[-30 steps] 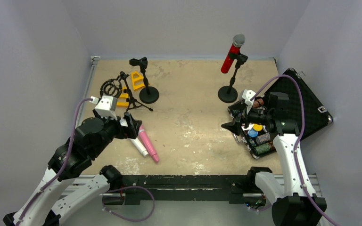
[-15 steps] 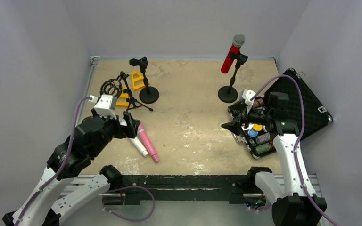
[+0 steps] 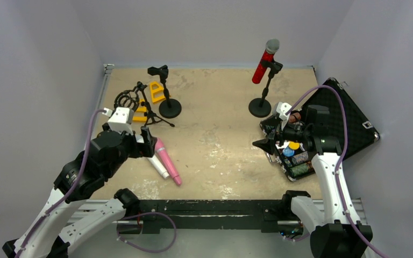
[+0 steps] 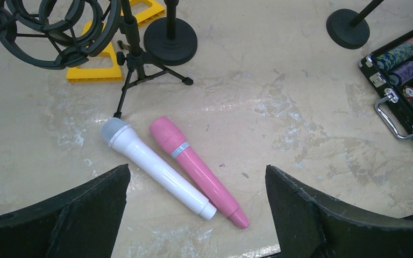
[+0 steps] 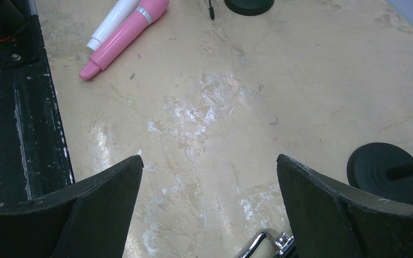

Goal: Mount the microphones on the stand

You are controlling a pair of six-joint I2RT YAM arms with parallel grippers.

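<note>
The red microphone (image 3: 264, 60) with silver mesh head sits clipped in the right stand (image 3: 261, 102) at the back. The white microphone (image 4: 156, 167) and pink microphone (image 4: 196, 170) lie side by side on the table, also seen from above as white (image 3: 158, 166) and pink (image 3: 168, 162). An empty round-base stand (image 3: 166, 94) and a tripod stand with shock mount (image 3: 140, 102) are at the back left. My left gripper (image 4: 196, 177) is open, hovering above the two lying microphones. My right gripper (image 5: 209, 164) is open and empty over bare table.
An open black case (image 3: 328, 123) with poker chips lies at the right, its handle (image 4: 395, 115) towards the middle. Yellow plastic pieces (image 3: 157, 91) lie by the left stands. A black rail (image 3: 209, 207) runs along the near edge.
My left arm has drifted slightly back and left above the lying microphones. The right arm and all objects have not moved.
</note>
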